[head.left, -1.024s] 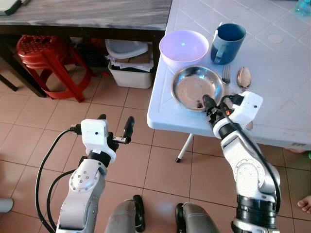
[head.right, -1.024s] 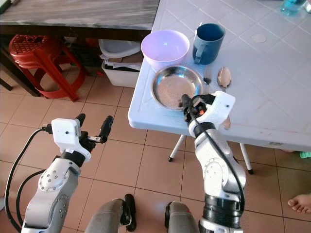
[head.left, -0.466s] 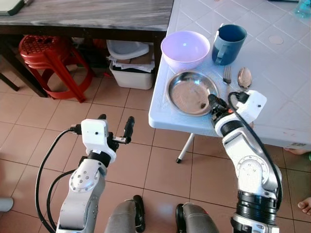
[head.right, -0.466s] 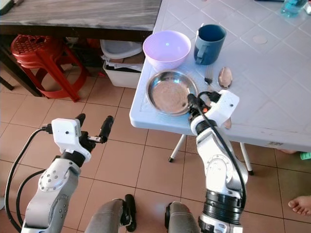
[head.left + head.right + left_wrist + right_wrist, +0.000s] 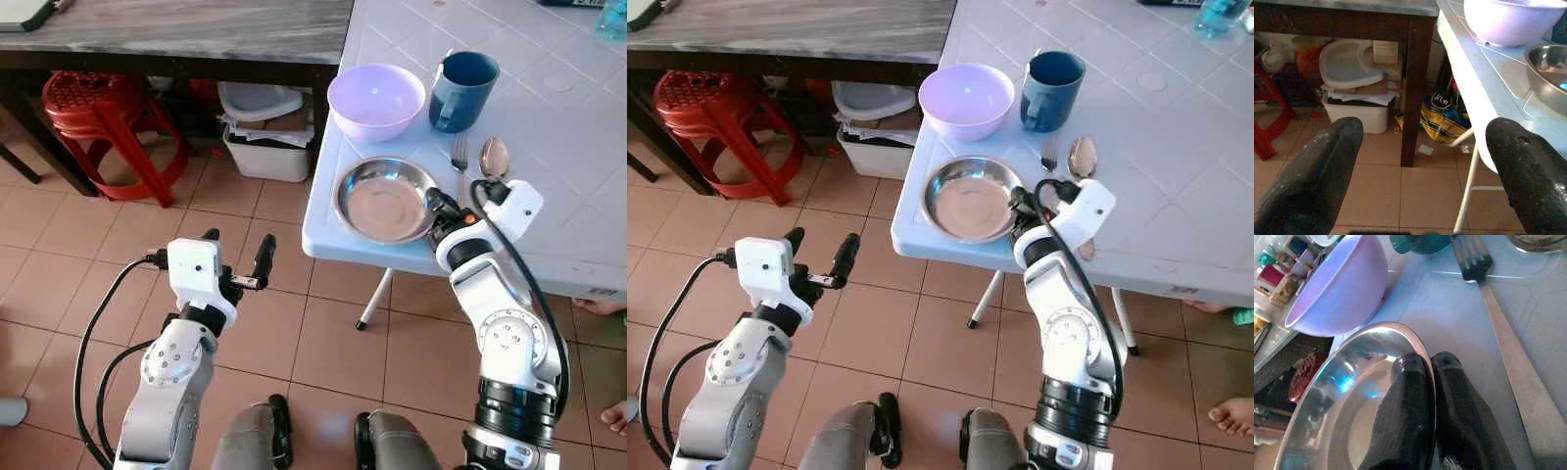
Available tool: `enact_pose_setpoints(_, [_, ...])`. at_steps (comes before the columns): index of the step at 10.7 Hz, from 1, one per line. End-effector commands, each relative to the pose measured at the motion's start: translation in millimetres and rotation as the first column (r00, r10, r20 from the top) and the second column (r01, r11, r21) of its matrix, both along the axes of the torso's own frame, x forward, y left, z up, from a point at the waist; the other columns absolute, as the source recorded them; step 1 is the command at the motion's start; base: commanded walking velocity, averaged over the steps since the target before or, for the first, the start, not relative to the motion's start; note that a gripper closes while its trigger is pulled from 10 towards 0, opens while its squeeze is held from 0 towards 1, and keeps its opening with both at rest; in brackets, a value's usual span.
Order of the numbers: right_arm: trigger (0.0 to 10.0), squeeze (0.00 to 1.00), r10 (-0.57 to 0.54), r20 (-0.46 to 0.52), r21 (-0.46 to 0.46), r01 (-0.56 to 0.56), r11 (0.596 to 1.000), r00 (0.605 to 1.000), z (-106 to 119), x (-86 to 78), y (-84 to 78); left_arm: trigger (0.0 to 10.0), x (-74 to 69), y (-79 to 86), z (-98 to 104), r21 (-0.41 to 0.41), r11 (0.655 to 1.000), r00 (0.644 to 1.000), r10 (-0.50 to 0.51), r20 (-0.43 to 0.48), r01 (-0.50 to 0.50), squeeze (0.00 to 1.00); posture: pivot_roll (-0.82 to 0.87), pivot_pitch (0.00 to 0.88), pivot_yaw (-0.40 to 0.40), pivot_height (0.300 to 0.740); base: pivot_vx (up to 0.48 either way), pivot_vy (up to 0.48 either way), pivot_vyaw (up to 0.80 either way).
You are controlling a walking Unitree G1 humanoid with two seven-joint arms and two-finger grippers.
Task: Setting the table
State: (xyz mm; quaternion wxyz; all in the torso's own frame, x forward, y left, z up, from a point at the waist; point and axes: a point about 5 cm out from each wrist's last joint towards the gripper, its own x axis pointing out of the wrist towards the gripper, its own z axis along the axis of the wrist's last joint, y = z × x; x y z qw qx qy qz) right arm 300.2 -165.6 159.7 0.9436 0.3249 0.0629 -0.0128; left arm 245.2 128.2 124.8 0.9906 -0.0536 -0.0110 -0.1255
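A round steel plate (image 5: 377,204) lies near the front corner of the white tiled table (image 5: 558,211). My right gripper (image 5: 432,202) is shut on its right rim; in the right wrist view one finger (image 5: 1409,382) lies inside the plate (image 5: 1347,401) and the other outside. Behind the plate stand a lilac bowl (image 5: 376,98) and a blue mug (image 5: 462,88). A fork (image 5: 458,153) and a spoon (image 5: 493,157) lie right of the plate. My left gripper (image 5: 235,251) hangs open over the floor, holding nothing.
A dark wooden table (image 5: 176,29) adjoins the white one on the left. Under it stand a red plastic stool (image 5: 88,103) and a white bin (image 5: 263,149) with a lid. A person's foot (image 5: 615,416) shows at the far right on the tiled floor.
The steel plate has slid away from the bowl toward the table's near edge, drawn by my right gripper on its rim. The left arm has stayed put.
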Motion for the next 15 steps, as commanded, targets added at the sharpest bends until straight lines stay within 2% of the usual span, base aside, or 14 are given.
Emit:
enact_pose_setpoints(1, [0.0, 0.00, -0.044, -0.196, 0.029, 0.051, 0.998, 0.980, -37.3, -7.9, -7.5, 10.0, -0.4, 1.9, -1.9, 0.004, 1.000, 1.000, -0.004, -0.004, 0.004, 0.00, -0.02, 0.206, 0.083, 0.740, 0.000, 0.000, 0.00])
enact_pose_setpoints(2, [0.0, 0.00, -0.055, -0.207, 0.024, 0.061, 0.998, 0.977, -38.3, -7.8, -9.4, 10.0, -0.2, 1.6, -1.8, 0.004, 1.000, 1.000, -0.005, -0.004, 0.005, 0.00, -0.02, 0.205, 0.083, 0.740, 0.000, 0.000, 0.00])
enact_pose_setpoints(3, [10.0, 0.00, -0.064, -0.228, 0.024, 0.071, 0.997, 0.972, -39.7, -8.1, -10.3, 10.0, 0.2, 1.4, -1.7, 0.004, 1.000, 1.000, -0.005, -0.003, 0.005, 0.00, -0.02, 0.205, 0.084, 0.740, 0.000, 0.000, 0.00])
enact_pose_setpoints(4, [10.0, 1.00, -0.065, -0.231, 0.019, 0.072, 0.997, 0.971, -39.4, -7.6, -10.6, 10.0, 0.5, 1.2, -1.6, 0.004, 1.000, 1.000, -0.006, -0.002, 0.006, 0.00, -0.02, 0.203, 0.082, 0.740, 0.000, 0.000, 0.00])
enact_pose_setpoints(8, [10.0, 1.00, 0.034, -0.232, -0.085, -0.055, 0.995, 0.972, -29.5, -6.2, 0.0, 10.0, 0.2, 1.6, -1.5, 0.002, 1.000, 1.000, -0.002, -0.003, 0.002, 0.00, -0.02, 0.205, 0.081, 0.740, 0.000, 0.000, 0.00])
enact_pose_setpoints(9, [10.0, 0.02, 0.066, -0.233, -0.101, -0.092, 0.991, 0.970, -28.8, -6.3, 2.1, 10.0, 0.1, 1.5, -1.8, 0.001, 1.000, 1.000, -0.002, -0.004, 0.002, 0.00, -0.02, 0.206, 0.081, 0.740, 0.000, 0.000, 0.00])
enact_pose_setpoints(10, [10.0, 0.00, 0.059, -0.246, -0.102, -0.087, 0.991, 0.967, -30.2, -6.1, 0.9, 10.0, 0.1, 1.3, -1.9, 0.001, 1.000, 1.000, -0.004, -0.005, 0.004, 0.00, -0.02, 0.206, 0.082, 0.740, 0.000, 0.000, 0.00])
enact_pose_setpoints(11, [1.2, 0.00, 0.050, -0.269, -0.085, -0.075, 0.994, 0.962, -34.5, -6.4, -2.3, 10.0, 0.1, 1.1, -1.9, 0.001, 1.000, 1.000, -0.004, -0.005, 0.004, 0.00, -0.02, 0.207, 0.081, 0.740, 0.000, 0.000, 0.00])
enact_pose_setpoints(12, [0.0, 0.00, 0.050, -0.301, -0.057, -0.071, 0.996, 0.952, -40.1, -8.0, -5.2, 10.0, -0.3, 1.2, -2.1, 0.001, 1.000, 1.000, -0.004, -0.007, 0.004, 0.00, -0.02, 0.211, 0.080, 0.740, 0.000, 0.000, 0.00])
enact_pose_setpoints(15, [0.0, 0.00, 0.060, -0.326, -0.042, -0.077, 0.996, 0.943, -45.5, -7.9, -9.0, 10.0, -0.8, 1.2, -3.2, 0.002, 1.000, 1.000, -0.007, -0.012, 0.007, 0.00, -0.02, 0.211, 0.082, 0.740, 0.000, 0.000, 0.00])
